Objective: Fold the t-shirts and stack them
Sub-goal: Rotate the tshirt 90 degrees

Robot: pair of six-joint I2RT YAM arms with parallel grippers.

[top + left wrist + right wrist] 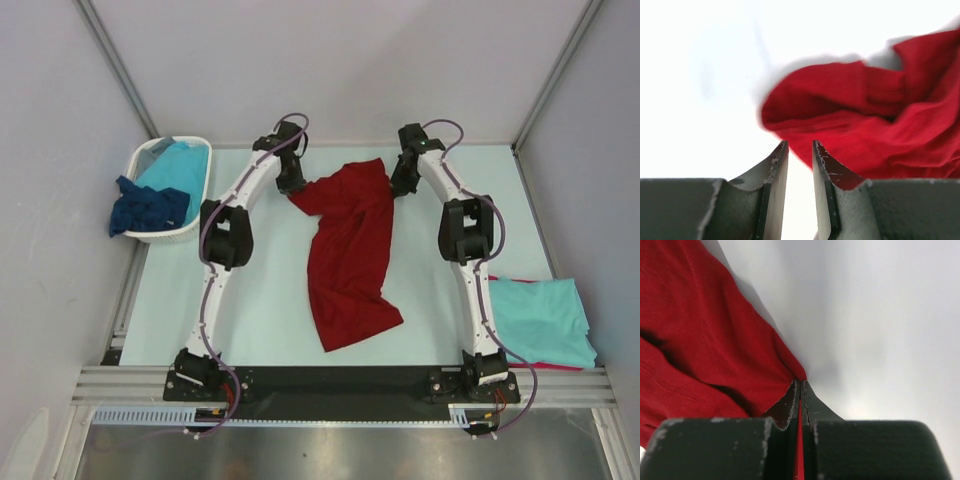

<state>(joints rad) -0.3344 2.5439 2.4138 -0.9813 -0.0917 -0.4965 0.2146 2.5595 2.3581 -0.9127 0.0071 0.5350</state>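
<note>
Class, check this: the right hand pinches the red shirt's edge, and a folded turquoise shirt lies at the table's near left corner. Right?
One slip: the top view shows the folded turquoise shirt at the near right corner, not the left. The right hand does pinch the edge of the red shirt.
</note>
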